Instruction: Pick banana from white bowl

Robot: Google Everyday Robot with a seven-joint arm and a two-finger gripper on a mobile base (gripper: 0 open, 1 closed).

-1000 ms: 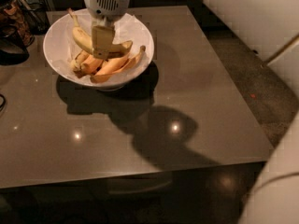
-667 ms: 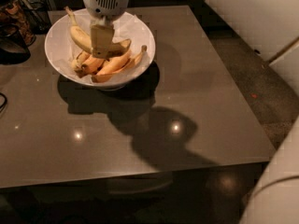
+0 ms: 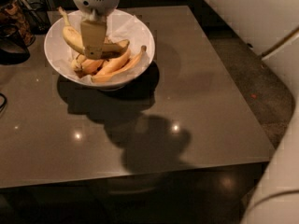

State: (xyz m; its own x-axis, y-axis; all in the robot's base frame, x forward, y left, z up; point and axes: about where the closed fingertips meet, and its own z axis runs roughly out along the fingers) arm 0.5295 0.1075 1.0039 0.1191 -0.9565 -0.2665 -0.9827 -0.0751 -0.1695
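The white bowl point(image 3: 138, 30) stands at the far left of the dark table, lined with crinkled white paper. The banana point(image 3: 71, 35), yellow with a long dark-tipped stem pointing up and left, sits highest in the bowl and is tilted above the other fruit. My gripper point(image 3: 93, 50) comes down from the top edge into the bowl and is closed across the banana's middle. One beige finger point(image 3: 93, 36) covers part of it. Other banana pieces point(image 3: 117, 66) lie under and in front of it in the bowl.
The grey-brown glossy table point(image 3: 187, 101) stretches right and towards the camera, with the arm's shadow on it. Dark objects point(image 3: 14, 36) crowd the far left edge. White robot body parts point(image 3: 252, 13) fill the right side. Floor lies beyond the table's right edge.
The banana's stem end has risen and swung a little to the left with my gripper on it. The other pieces stay in the bowl.
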